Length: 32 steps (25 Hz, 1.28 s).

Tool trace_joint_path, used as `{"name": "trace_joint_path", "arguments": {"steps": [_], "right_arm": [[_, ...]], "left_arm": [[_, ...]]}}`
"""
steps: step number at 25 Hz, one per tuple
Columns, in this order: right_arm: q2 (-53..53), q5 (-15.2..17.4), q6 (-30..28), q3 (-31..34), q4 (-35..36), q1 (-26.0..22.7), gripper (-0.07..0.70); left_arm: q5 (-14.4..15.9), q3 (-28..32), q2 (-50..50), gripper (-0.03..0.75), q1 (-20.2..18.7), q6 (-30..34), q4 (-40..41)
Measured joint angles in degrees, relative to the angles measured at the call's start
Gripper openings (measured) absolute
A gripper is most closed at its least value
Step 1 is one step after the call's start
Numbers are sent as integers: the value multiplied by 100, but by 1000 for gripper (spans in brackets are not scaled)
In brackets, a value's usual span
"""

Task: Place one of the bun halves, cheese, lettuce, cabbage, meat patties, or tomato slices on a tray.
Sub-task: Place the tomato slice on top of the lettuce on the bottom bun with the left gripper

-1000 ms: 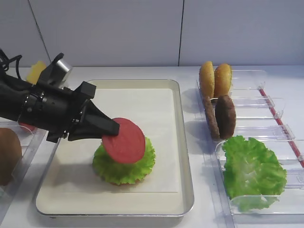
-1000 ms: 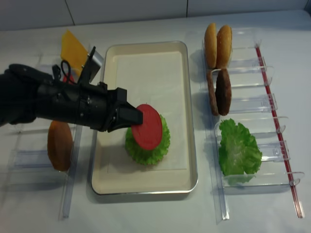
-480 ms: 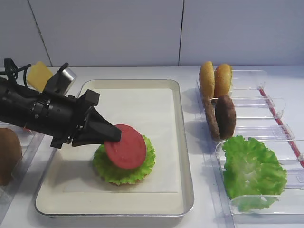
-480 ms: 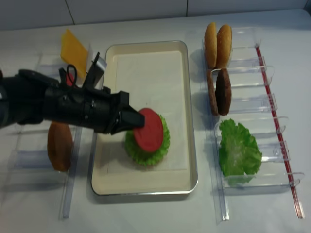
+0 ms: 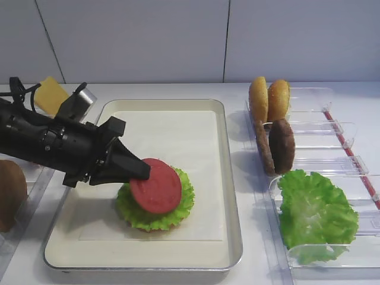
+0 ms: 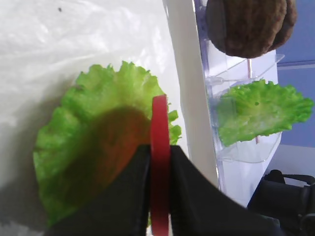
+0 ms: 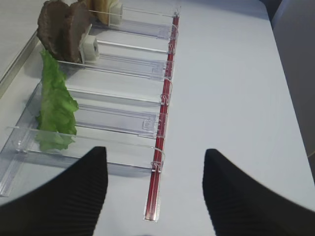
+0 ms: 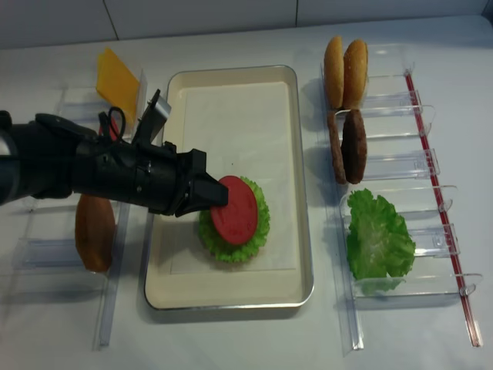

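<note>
Item: tomato slice (image 5: 155, 190), pinched at its edge by our left tool (image 5: 142, 172), tilted over lettuce (image 5: 155, 205) near the tray's (image 5: 231, 202) middle. We judge: level, then release.

The left arm (image 5: 41, 142) is matte black from end to end, built of stout cylindrical segments ringed with shallow grooves. A thin black cable (image 5: 18, 89) loops loosely off its rear section, and a short silvery metal cylinder (image 8: 154, 116) (brushed, with a dark end face) juts from its upper side. A blocky square housing sits where the arm narrows into the left gripper (image 5: 144, 173), whose two fingers taper to dark wedges. The right gripper (image 7: 155, 196) shows two broad black fingers (image 7: 74, 196) with finely ribbed, slightly curved inner faces.
</note>
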Motion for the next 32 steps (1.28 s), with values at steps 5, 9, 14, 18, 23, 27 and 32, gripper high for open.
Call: {"name": "trace_joint_path", "arguments": {"steps": [5,9,14,18,23,27,32], "right_arm": [[0,0,0,0,0,0,452],[0,0,10,0,0,0,452],[0,0,10,0,0,0,452],[0,0,10,0,0,0,452],[0,0,10,0,0,0,452],[0,0,10,0,0,0,452],[0,0,10,0,0,0,452]], "left_arm": [[-72,0,0,41,0,-43,35],[-209,0,0,43,0,-87,155],[-272,0,0,169,0,-101,172],[-276,0,0,375,0,-101,182],[-286,0,0,484,0,-101,182],[-286,0,0,494,0,-101,182],[-251,-123,0,494,0,-133,436]]}}
